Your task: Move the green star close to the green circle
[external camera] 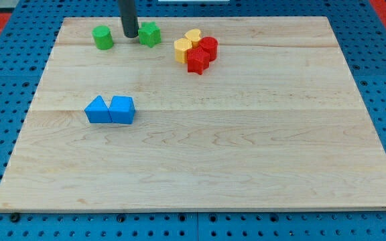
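at the view's top left sits the green circle (102, 37), then my tip (131, 35) planted between it and the green star (150, 34), just beside the star's left edge. i've no jaws here, only the rod. the two greens look near already, so i'd judge it almost done, though my tip stands in the gap. further right, yellow and red blocks (197, 51) bunch so tightly i can't separate their shapes.

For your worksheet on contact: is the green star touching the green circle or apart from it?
Apart. The star and circle have bare board between them, where my tip stands.
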Robot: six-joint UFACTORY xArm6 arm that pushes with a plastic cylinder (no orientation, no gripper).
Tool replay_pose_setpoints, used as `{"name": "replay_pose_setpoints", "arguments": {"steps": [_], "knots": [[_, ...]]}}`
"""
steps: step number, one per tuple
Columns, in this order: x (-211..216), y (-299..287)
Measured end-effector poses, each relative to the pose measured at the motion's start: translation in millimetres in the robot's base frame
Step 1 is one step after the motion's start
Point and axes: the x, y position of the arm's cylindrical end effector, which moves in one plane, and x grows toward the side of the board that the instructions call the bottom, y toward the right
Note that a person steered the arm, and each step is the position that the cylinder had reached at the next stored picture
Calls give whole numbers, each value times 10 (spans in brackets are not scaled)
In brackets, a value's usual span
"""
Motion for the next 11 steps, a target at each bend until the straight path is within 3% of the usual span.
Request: {"name": "replay_pose_setpoints", "arguments": {"steps": [2, 3, 4, 6, 7, 9, 11], "knots": [[-534, -674], [-543, -735], [-535, -282], [-527, 1272], [-517, 1398], [-312, 1078], [-89, -178]]}}
